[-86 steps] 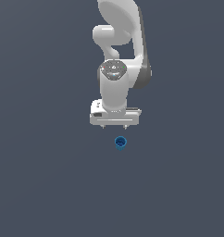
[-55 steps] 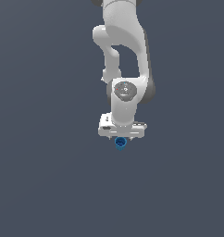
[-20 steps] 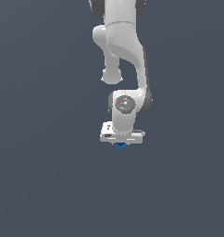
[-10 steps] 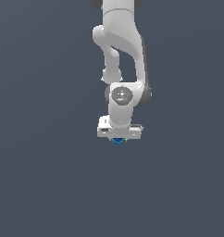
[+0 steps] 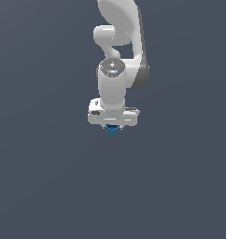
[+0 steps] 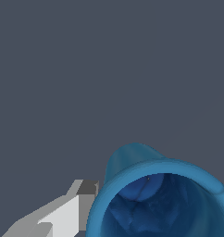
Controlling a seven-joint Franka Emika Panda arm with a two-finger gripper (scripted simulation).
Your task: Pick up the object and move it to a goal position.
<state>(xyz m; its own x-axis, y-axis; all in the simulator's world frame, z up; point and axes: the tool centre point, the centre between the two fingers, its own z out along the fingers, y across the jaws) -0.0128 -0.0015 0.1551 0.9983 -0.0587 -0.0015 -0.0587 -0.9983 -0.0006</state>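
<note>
Centrally in the exterior view, the white arm (image 5: 117, 70) is seen folded downward against a plain dark grey backdrop. Below its wrist, the wide white hand (image 5: 113, 126) is pointed down, and the small blue cup (image 5: 113, 130) is gripped in it, only the cup's lower part being visible beneath the hand's body. From the wrist view, the cup's (image 6: 160, 199) hollow interior and rounded rim are shown close up, with one grey-white finger (image 6: 63, 215) pressed against its outer wall.
</note>
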